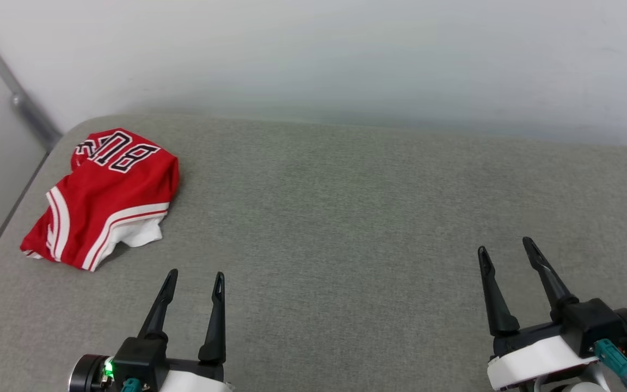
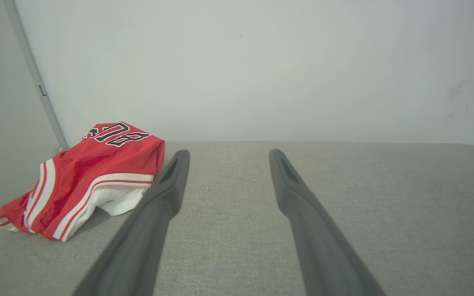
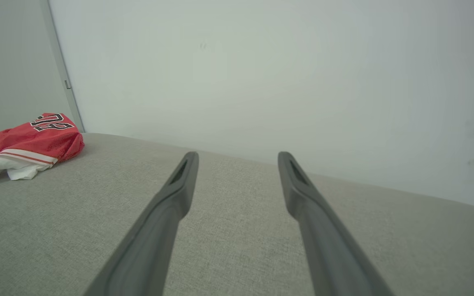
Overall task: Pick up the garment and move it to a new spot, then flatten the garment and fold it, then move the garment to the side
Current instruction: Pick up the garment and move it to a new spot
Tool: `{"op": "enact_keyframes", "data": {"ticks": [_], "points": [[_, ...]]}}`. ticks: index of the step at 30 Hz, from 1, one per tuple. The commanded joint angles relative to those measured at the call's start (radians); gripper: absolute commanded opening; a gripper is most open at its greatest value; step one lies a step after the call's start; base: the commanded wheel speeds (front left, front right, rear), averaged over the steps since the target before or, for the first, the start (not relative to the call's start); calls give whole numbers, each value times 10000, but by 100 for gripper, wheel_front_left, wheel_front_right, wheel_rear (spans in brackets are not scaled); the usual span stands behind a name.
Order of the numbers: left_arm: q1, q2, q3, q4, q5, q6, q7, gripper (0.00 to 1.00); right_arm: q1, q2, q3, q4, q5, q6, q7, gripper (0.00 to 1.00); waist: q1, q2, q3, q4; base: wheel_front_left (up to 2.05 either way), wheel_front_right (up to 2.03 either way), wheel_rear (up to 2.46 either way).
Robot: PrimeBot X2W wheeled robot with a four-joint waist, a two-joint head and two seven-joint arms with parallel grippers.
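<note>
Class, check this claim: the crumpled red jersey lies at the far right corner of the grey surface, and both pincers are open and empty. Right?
No: the red jersey lies at the far left corner of the grey surface, as the head view shows. The left pincer and right pincer are indeed open and empty.

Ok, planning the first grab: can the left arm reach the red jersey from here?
Probably yes. The left gripper is open, and just grey fabric surface lies between it and the crumpled garment, ahead and to its left.
</note>
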Motion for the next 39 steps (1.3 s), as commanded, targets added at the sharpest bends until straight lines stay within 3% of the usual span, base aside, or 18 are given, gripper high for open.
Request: {"op": "enact_keyframes", "data": {"ticks": [1,12,21,39], "points": [[72,-10,42,-38,-9,15,-28,100,137,16,74,18,25,-3,-21,100,0,0,-92,348,0,0,0],[360,-11,286,-134,44,-54,-28,100,219,15,428,158,238,-3,-20,100,0,0,-306,1902,0,0,0],[526,-12,403,-180,119,-160,-28,100,336,15,621,176,339,-3,-20,100,0,0,-448,2793,0,0,0],[569,-11,458,-328,-111,-143,-28,100,228,15,720,113,369,-3,-19,100,0,0,-296,2994,0,0,0]]}}
